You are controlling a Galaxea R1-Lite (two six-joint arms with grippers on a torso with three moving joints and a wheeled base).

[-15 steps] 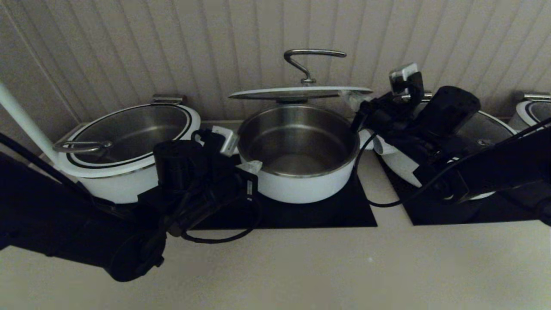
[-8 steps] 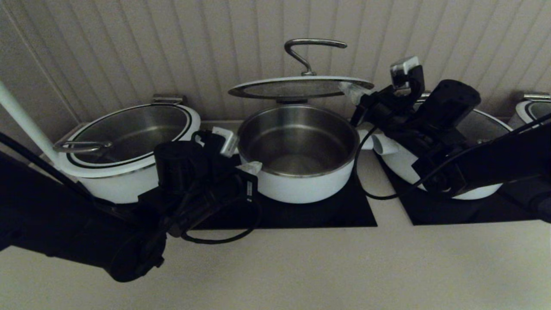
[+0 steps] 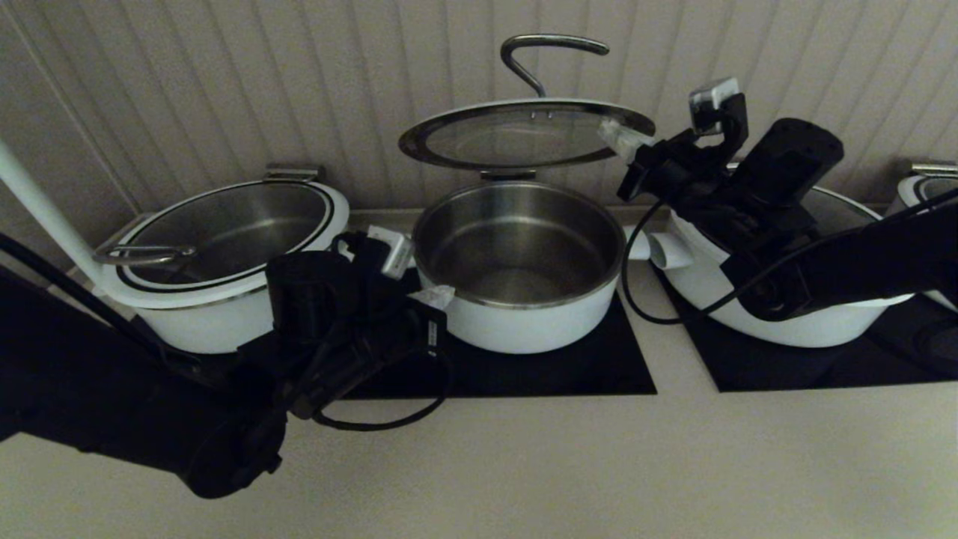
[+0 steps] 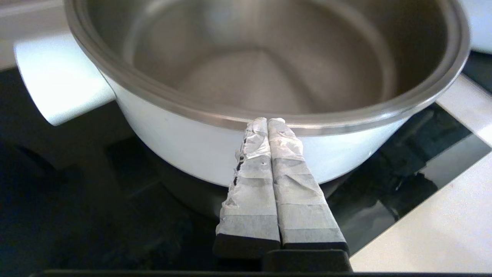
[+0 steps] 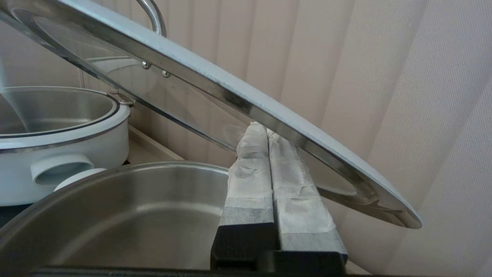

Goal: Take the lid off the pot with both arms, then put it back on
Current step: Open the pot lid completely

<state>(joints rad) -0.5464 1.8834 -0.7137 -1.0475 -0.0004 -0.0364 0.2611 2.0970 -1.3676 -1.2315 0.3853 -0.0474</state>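
The pot (image 3: 524, 299) sits open on a black mat (image 3: 569, 370) between two other white pots, its glass lid (image 3: 524, 135) tilted up above it. The right gripper (image 5: 268, 129), fingers pressed together, props the lid's rim from beneath. The left gripper (image 4: 267, 122), fingers likewise closed, touches the pot's steel rim at its near left side.

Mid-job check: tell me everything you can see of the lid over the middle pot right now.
The lid is a round glass disc in a pale rim with a steel band, topped by a curved steel handle on two small fasteners. It is raised and tilted above the open pot, its far edge near the steel bracket. The right gripper, fingers closed, presses up under its rim. The left gripper rests at the pot's rim, not on the lid.
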